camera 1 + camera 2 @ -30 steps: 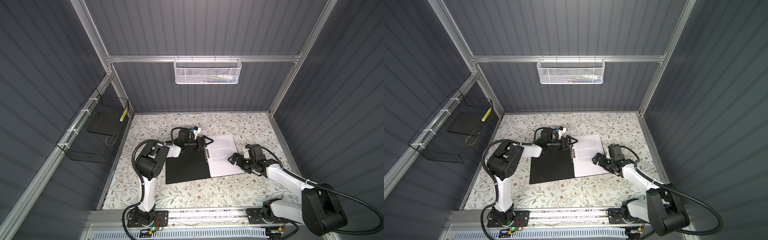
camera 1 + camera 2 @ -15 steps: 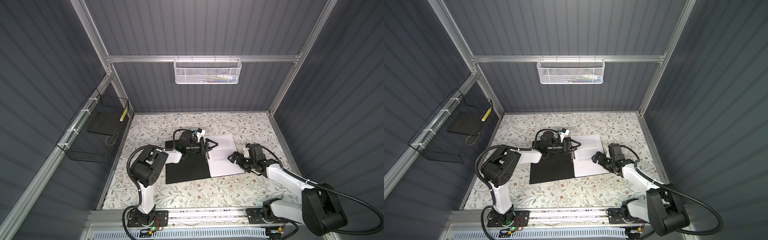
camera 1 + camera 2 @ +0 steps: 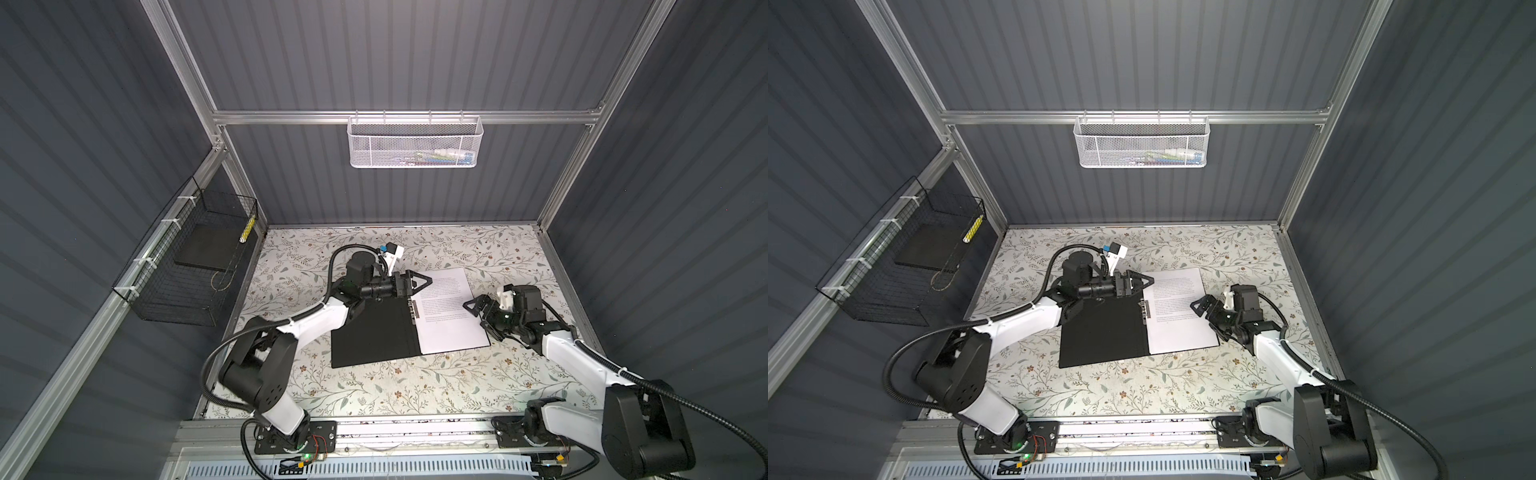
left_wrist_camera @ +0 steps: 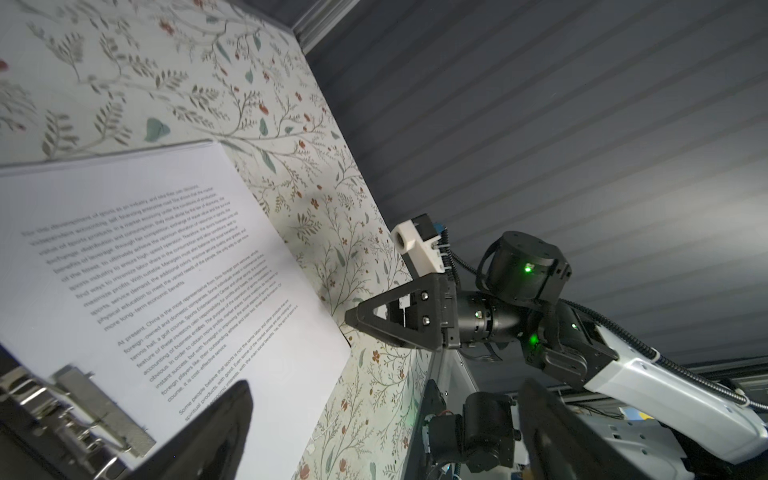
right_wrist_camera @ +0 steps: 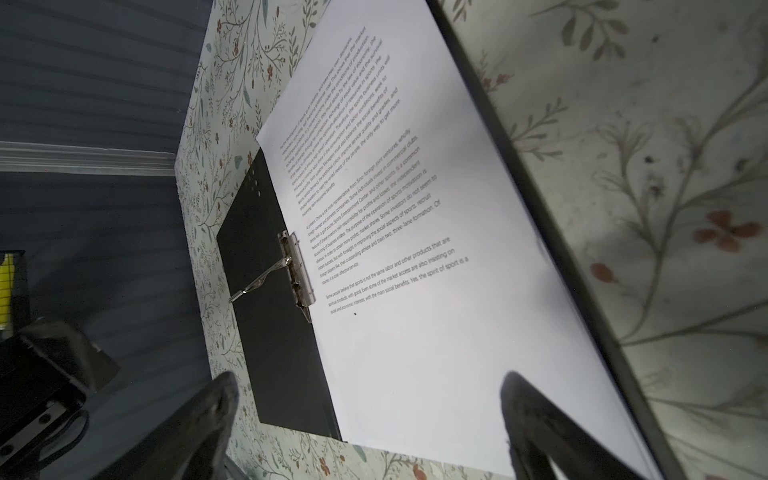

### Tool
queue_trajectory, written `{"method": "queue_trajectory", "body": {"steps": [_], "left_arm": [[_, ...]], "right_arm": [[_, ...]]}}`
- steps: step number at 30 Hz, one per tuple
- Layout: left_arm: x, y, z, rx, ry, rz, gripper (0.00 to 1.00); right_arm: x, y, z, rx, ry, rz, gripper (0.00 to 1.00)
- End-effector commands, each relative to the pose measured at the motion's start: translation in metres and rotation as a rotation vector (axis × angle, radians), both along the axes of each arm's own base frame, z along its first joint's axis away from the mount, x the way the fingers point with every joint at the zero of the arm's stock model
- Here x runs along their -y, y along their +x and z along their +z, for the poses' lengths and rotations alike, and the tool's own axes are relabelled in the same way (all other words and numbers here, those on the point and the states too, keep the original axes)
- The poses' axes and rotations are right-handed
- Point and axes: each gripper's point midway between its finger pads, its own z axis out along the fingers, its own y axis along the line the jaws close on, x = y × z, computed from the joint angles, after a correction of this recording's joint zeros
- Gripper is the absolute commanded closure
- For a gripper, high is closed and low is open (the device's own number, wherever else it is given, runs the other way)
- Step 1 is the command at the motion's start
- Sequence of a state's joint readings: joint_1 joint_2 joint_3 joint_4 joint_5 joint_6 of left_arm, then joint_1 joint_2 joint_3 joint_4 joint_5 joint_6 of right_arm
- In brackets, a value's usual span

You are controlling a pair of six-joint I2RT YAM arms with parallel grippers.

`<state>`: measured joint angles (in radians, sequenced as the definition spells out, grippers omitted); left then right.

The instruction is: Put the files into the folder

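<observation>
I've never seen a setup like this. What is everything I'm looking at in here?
folder: one, black inside, lying open mid-table
files: a stack, number unclear, white with black text, on the folder's right half
clip: one, silver metal, at the folder's spine
mesh basket: one, white, hung on the back rail, small items inside
wire basket: one, black, on the left wall
slab: one, dark, flat inside the wire basket
striped item: one, yellow, at the wire basket's corner
table: one, pale floral pattern, under the folder
left gripper: one, black, open, over the folder's far edge
right gripper: one, black, open, over the files' right edge
</observation>
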<state>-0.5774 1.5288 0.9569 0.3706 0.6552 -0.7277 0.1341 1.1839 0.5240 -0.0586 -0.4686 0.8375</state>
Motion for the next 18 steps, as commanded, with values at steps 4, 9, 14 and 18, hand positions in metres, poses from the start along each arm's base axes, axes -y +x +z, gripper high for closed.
{"method": "queue_trajectory", "body": {"steps": [4,9,14,18], "left_arm": [[-0.074,-0.006,-0.043,0.037,0.33,0.291,0.0],[-0.116,-0.035,-0.086,-0.023,0.509,0.352,0.0],[-0.125,-0.068,-0.126,-0.124,0.529,0.294,0.0],[-0.125,-0.086,-0.155,-0.213,0.502,0.264,0.0]], "right_arm": [[-0.038,0.001,0.017,-0.016,0.068,0.028,0.2],[-0.086,0.005,0.024,-0.057,0.138,0.048,0.29],[-0.136,0.019,0.027,-0.088,0.213,0.088,0.4],[-0.167,0.028,0.023,-0.121,0.257,0.115,0.49]]}}
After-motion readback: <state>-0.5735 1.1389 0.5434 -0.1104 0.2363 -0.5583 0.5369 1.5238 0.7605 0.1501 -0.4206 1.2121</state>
